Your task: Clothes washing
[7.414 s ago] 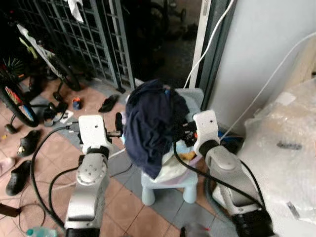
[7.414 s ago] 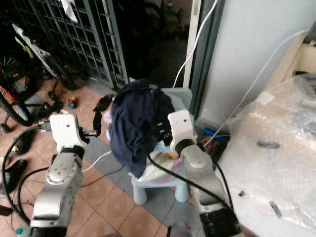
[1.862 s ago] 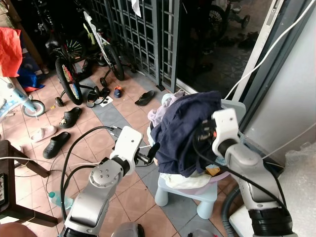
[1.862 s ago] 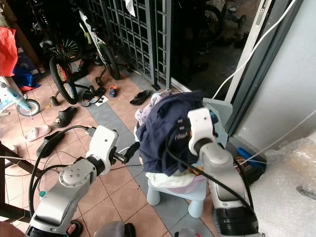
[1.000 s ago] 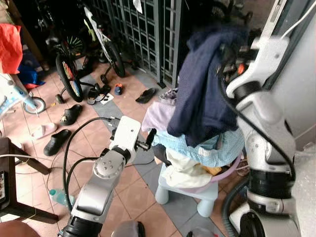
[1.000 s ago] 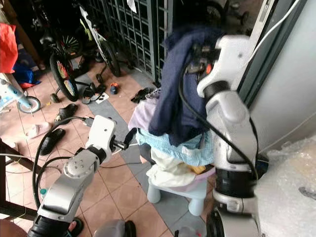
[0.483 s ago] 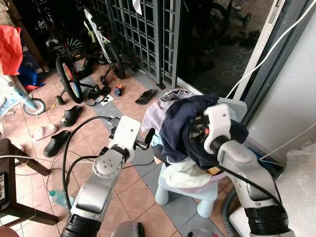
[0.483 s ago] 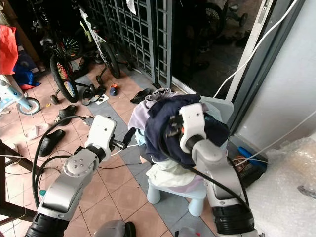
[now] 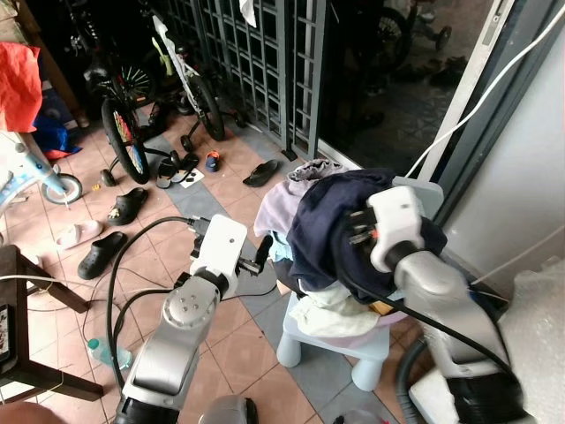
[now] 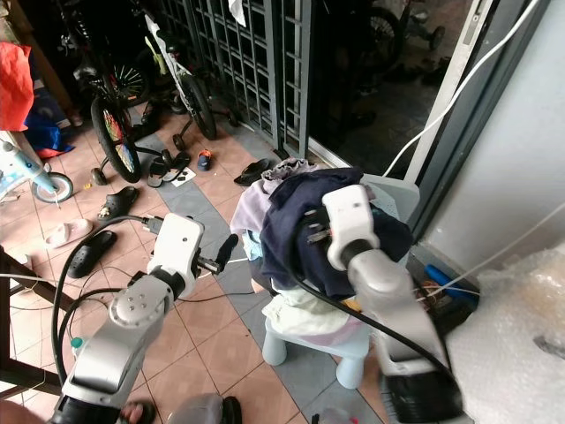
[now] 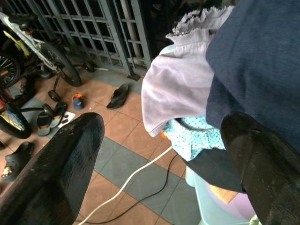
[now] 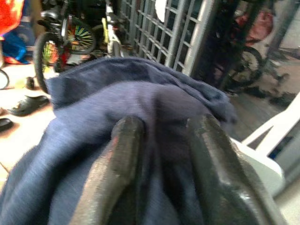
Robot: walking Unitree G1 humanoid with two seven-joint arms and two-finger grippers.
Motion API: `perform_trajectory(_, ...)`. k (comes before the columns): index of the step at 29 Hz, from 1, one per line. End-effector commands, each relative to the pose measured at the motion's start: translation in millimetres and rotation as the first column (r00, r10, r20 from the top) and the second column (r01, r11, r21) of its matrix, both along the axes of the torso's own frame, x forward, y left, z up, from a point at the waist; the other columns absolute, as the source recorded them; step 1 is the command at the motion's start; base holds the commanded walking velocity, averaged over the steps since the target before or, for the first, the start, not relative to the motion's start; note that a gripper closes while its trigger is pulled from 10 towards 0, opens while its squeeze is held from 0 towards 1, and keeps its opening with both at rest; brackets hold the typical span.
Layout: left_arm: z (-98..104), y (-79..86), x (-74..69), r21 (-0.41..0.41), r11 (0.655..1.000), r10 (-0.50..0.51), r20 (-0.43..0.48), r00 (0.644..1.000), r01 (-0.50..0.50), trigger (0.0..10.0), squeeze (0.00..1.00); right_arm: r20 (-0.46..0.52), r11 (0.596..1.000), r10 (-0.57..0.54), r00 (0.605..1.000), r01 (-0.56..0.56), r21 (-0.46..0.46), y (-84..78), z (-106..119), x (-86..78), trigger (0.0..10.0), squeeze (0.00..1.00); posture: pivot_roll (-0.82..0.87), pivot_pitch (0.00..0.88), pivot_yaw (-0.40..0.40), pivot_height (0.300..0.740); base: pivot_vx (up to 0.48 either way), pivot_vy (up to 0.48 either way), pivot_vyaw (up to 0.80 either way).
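A heap of clothes lies in a pink basin on a small pale-blue plastic chair. On top is a dark navy garment, with a lilac one and a turquoise patterned cloth beside and under it. My right gripper is on top of the heap, partly open on the navy garment. To the left of the heap my left gripper is open, close to the lilac garment and holding nothing.
A metal grille gate and a dark doorway stand behind the chair. Bicycles, sandals and cables litter the tiled floor on the left. A bubble-wrapped bulk and a grey wall are on the right.
A second ago my right gripper held the navy garment high above the chair; it has come back down onto the heap. The left gripper has drawn slightly back from the clothes.
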State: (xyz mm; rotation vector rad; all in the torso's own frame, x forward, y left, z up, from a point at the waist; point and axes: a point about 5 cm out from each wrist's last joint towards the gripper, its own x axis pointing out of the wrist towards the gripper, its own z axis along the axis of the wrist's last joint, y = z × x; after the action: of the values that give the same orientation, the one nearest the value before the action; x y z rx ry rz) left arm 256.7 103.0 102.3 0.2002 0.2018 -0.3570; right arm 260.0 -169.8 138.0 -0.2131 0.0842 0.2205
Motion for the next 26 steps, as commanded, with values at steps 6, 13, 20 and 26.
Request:
perform_trajectory(6, 2.9, 3.8, -5.9, 0.016, 1.000, -0.022, 0.003, 1.000, 0.022, 10.0, 0.00, -0.114, 0.981, 0.191, 0.975, -0.184, 0.067, 2.2, -15.7, -35.0, 10.0, 1.00, -0.04, 0.014, 0.062, 0.740, 0.000, 0.000, 0.00)
perform_trajectory(13, 0.9, -1.2, -13.3, 0.002, 1.000, -0.014, -0.009, 1.000, 0.014, 10.0, 0.00, -0.261, 0.953, 0.284, 0.923, -0.302, -0.030, -8.5, -28.4, -36.6, 10.0, 1.00, -0.04, 0.025, 0.048, 0.740, 0.000, 0.000, 0.00)
perform_trajectory(20, 2.2, 2.0, -16.6, 0.019, 1.000, -0.018, -0.014, 1.000, 0.019, 10.0, 0.00, -0.319, 0.945, 0.250, 0.914, -0.302, -0.126, -3.9, -41.0, -20.5, 10.0, 1.00, 0.00, 0.044, 0.052, 0.740, 0.000, 0.000, 0.00)
perform_trajectory(26, 5.6, 7.6, -17.8, 0.032, 0.999, 0.003, -0.010, 1.000, -0.003, 10.0, 0.00, -0.343, 0.957, 0.188, 0.920, -0.250, -0.146, 3.8, -54.6, -4.6, 7.0, 1.00, 0.03, 0.053, 0.040, 0.740, 0.000, 0.000, 0.00)
